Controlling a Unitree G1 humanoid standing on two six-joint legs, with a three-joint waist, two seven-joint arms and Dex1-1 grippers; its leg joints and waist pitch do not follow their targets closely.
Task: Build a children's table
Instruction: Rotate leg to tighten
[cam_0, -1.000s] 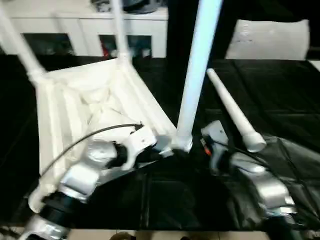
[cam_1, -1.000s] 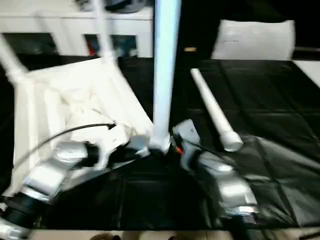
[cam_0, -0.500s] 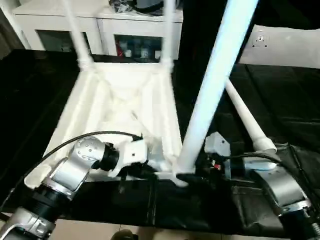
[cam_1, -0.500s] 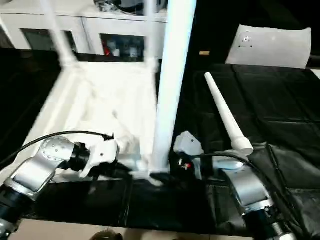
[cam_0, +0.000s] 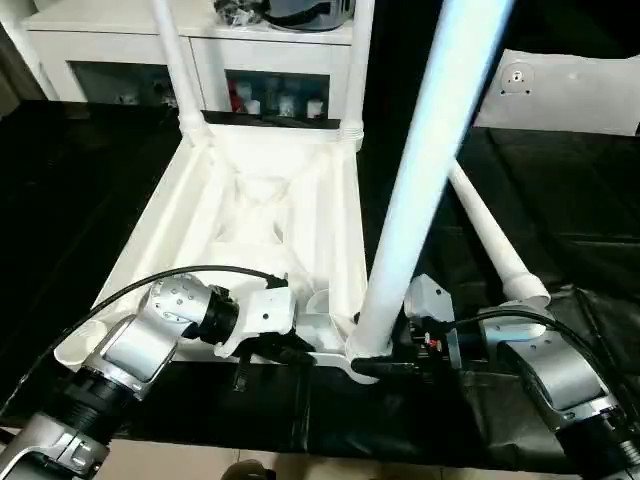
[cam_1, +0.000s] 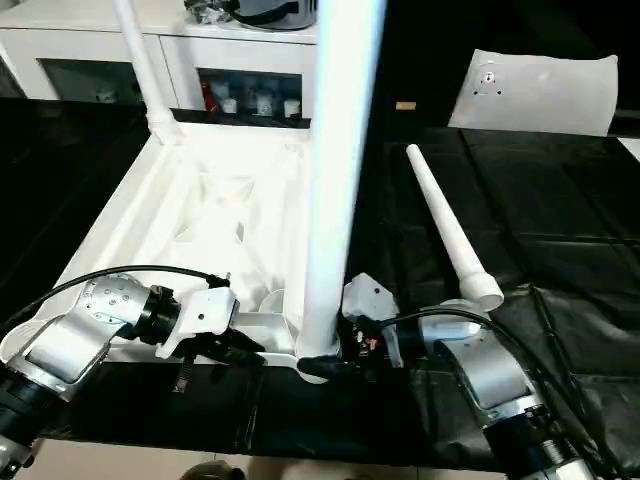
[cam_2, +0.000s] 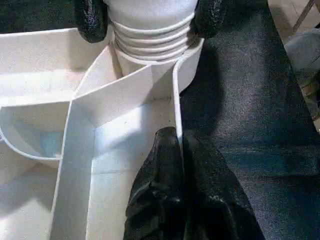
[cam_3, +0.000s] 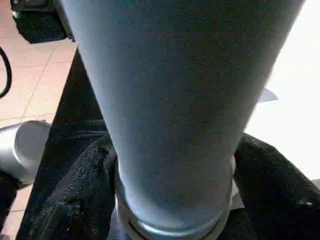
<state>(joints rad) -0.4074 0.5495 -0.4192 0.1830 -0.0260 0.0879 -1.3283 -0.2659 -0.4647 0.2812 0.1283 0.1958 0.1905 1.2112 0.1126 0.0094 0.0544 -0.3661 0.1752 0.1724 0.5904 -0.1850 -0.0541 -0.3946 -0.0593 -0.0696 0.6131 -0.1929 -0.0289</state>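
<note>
The white table top (cam_0: 260, 200) lies upside down on the black mat, ribbed side up. Two legs (cam_0: 175, 60) (cam_0: 358, 60) stand in its far corner sockets. A third leg (cam_0: 420, 180) rises from the near right socket. My right gripper (cam_0: 385, 365) is shut on that leg's ribbed base, with one finger (cam_3: 75, 200) on each side of it. My left gripper (cam_2: 176, 137) is shut on the top's thin rim wall just beside that socket. The fourth leg (cam_0: 495, 245) lies loose on the mat to the right.
A white cabinet (cam_0: 130, 50) with dark openings stands behind the table top. A white panel with small holes lies at the back right. The near left corner socket (cam_0: 85, 345) holds no leg. The mat's front edge runs just below my forearms.
The head camera has swung, so the whole scene has shifted and now sits squarer in view. Both grippers keep their holds at the near right corner.
</note>
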